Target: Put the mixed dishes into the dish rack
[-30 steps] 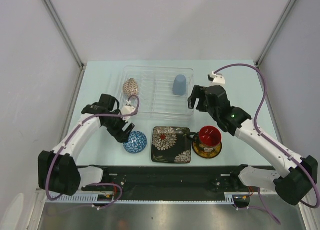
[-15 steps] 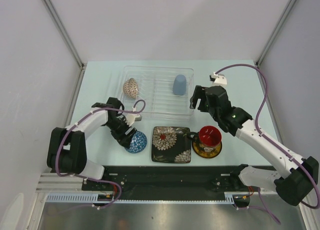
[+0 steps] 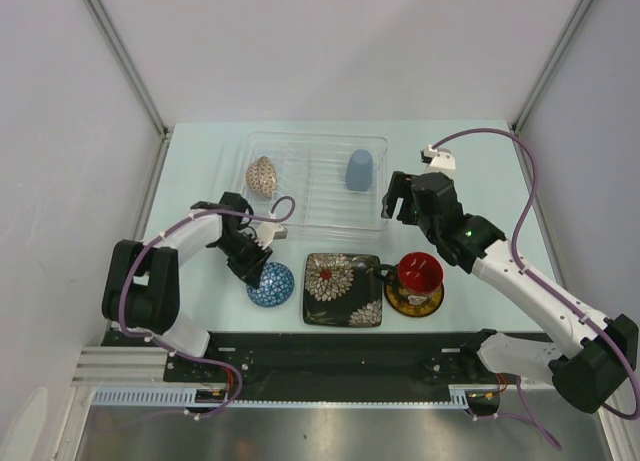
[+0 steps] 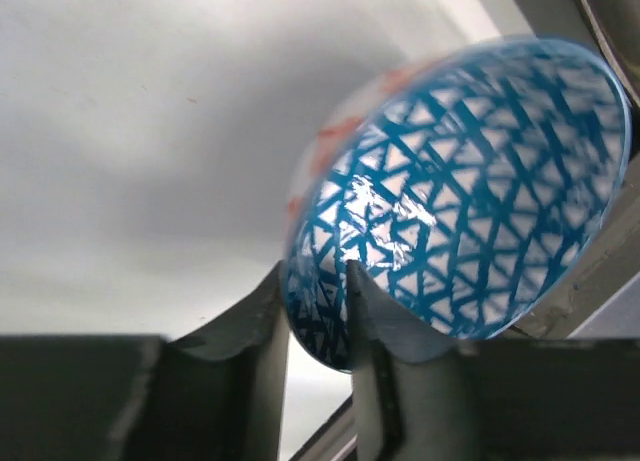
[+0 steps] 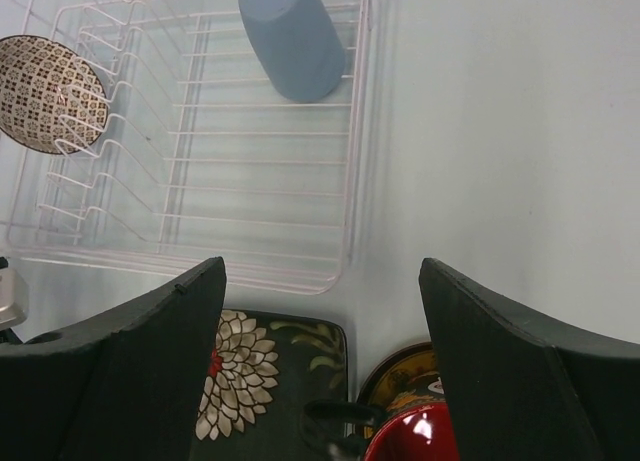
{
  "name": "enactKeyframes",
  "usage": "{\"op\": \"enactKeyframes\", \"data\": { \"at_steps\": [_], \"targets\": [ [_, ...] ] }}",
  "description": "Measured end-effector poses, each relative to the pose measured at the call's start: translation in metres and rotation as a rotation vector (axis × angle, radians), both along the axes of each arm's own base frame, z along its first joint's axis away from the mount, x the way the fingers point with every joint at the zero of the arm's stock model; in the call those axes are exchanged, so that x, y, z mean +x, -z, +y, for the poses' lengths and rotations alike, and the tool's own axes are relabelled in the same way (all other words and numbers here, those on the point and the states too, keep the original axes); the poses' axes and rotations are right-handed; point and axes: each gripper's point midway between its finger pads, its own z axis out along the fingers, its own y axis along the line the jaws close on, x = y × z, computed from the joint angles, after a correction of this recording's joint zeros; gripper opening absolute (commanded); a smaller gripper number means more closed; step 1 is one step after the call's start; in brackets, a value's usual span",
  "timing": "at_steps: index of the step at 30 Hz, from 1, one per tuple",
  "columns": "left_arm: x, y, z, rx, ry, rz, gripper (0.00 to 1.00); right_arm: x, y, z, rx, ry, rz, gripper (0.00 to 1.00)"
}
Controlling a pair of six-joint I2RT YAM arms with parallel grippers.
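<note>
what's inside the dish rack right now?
In the dish rack: the beige lattice-patterned bowl on edge at the left end, and the pale blue cup toward the far right. Other slots show bare. Under the cup is hidden.

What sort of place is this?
Probably a lab test cell, not a kitchen: plain white panels enclose a pale table holding a clear dish rack and two robot arms.

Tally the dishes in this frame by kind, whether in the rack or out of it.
Cups and mugs: 2 (pale blue cup, red-lined mug)
Saucers: 1 (yellow saucer)
Bowls: 2 (beige lattice bowl, blue bowl)
Plates: 1 (black floral plate)
Total: 6
</note>
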Motion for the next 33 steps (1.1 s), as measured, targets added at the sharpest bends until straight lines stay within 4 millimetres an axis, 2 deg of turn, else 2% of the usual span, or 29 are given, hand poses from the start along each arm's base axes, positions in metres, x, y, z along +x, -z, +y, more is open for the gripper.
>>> {"op": "enactKeyframes", "data": {
  "at_steps": [8,12,16,18,23,26,27,28,30,33],
  "targets": [
    [0.008,-0.008,0.0,0.021,-0.005,-0.063,0.02,-0.002,0.003,-0.003,-0.013,0.007,0.012,0.83],
    [0.011,-0.031,0.006,0.041,-0.009,-0.146,0.0,-0.002,0.004,-0.003,-0.014,0.006,0.013,0.83],
    [0.027,-0.082,0.012,0.06,-0.022,-0.295,0.0,0.0,0.004,-0.005,-0.012,0.012,0.013,0.83],
    [0.044,-0.12,0.016,0.078,-0.038,-0.405,0.0,0.0,0.007,-0.006,-0.011,0.012,0.016,0.84],
    [0.103,-0.224,0.04,0.194,-0.19,-0.745,0.0,0.0,0.017,-0.008,-0.015,0.014,0.033,0.83],
    [0.136,-0.266,0.062,0.312,-0.344,-0.898,0.0,-0.002,0.021,-0.009,-0.011,0.01,0.037,0.83],
    [0.148,-0.274,0.069,0.361,-0.401,-0.935,0.0,-0.004,0.022,-0.01,-0.009,0.01,0.038,0.84],
    [0.159,-0.277,0.075,0.412,-0.452,-0.962,0.0,-0.005,0.022,-0.011,-0.004,0.01,0.036,0.83],
    [0.173,-0.271,0.081,0.506,-0.521,-0.975,0.0,-0.007,0.019,-0.012,0.005,0.013,0.029,0.83],
    [0.186,-0.244,0.077,0.639,-0.554,-0.937,0.0,-0.009,0.014,-0.015,0.021,0.02,0.014,0.83]
  ]
}}
